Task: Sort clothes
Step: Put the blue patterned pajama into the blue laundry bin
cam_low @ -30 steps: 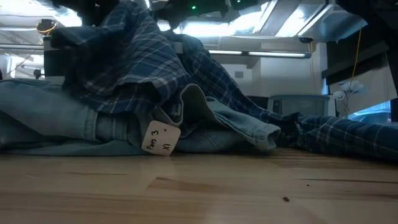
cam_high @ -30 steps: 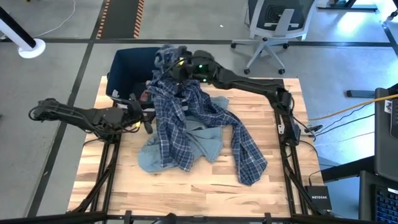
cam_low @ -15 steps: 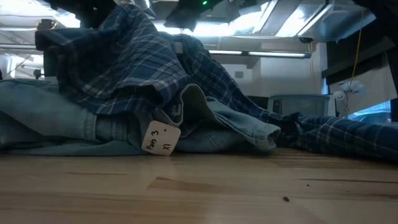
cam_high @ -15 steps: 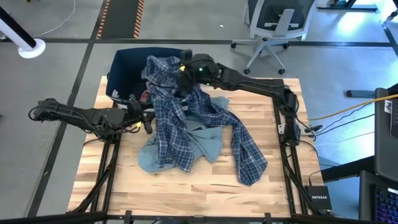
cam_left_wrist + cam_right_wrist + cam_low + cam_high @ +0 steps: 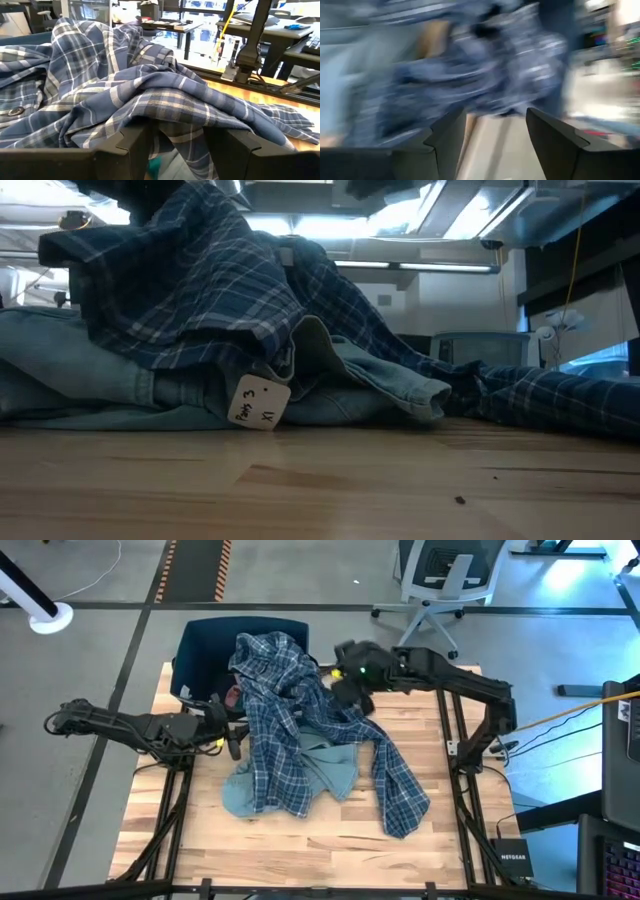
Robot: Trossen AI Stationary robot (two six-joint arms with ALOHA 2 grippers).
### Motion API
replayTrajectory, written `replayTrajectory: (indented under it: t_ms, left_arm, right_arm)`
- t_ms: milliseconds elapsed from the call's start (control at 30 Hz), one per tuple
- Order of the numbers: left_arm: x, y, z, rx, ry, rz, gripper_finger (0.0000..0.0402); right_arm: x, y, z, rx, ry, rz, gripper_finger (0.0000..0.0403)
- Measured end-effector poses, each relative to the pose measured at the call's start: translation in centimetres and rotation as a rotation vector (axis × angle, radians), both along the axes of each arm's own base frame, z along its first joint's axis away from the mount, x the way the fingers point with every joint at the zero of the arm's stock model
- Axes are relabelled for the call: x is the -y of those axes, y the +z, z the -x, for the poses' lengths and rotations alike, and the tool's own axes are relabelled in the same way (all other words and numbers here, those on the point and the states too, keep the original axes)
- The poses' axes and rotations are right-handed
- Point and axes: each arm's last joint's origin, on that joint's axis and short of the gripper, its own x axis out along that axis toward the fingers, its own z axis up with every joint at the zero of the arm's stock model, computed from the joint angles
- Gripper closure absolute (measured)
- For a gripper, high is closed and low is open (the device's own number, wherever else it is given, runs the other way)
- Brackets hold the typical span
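Sprawling across the middle of the pale wooden tabletop (image 5: 330, 840), the large blue-and-white plaid shirt (image 5: 290, 715) lies with its upper end heaped at 12 o'clock over the rim of the dark blue rectangular fabric bin (image 5: 205, 645) and one sleeve trailing toward 5 o'clock. Under it, a light grey-blue denim garment (image 5: 330, 772) shows only in patches in the high view; the low view reveals more of it (image 5: 90, 375), folded beneath the plaid (image 5: 190, 280), with a small white paper tag (image 5: 257, 404) hanging at its edge. A pink piece (image 5: 232, 697) shows inside the bin, mostly covered. The right claw (image 5: 343, 675) hovers at the shirt's 2 o'clock edge; its wrist view shows both dark fingers (image 5: 557, 142) spread apart with nothing between them, though the cloth beyond is smeared and hard to read. The left claw (image 5: 232, 730) sits at 9 o'clock, just beside the shirt; its wrist view shows the fingers (image 5: 235, 150) parted, plaid folds (image 5: 150, 95) filling the frame ahead and a sliver of teal fabric (image 5: 155, 166) low between them, unseen from above.
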Motion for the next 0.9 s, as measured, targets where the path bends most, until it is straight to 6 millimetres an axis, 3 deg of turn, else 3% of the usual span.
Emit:
replayTrajectory:
  t_ms: [133, 300, 600, 733, 900]
  left_arm:
    - [0.0, 0.0, 0.0, 0.001, -0.001, 0.008, 0.0233]
    - [0.0, 0.0, 0.0, 0.002, -0.001, 0.012, 0.0233]
    - [0.0, -0.1, 0.0, -0.002, -0.002, 0.011, 0.0233]
    - [0.0, -0.1, 0.0, -0.001, -0.002, 0.011, 0.0233]
    - [0.0, -0.1, 0.0, 0.002, -0.002, 0.012, 0.0233]
  right_arm:
    - [-1.8, -2.5, 0.9, -0.181, -0.003, -0.173, 0.0176]
    - [-3.1, -7.3, 0.5, -0.335, -0.033, -0.241, 0.0176]
    - [-3.1, -16.9, -0.2, -0.388, -0.066, -0.243, 0.0176]
    - [-2.5, -19.2, -0.6, -0.312, -0.113, -0.171, 0.0176]
    - [-2.7, -20.4, -1.2, -0.205, -0.068, -0.2, 0.0176]
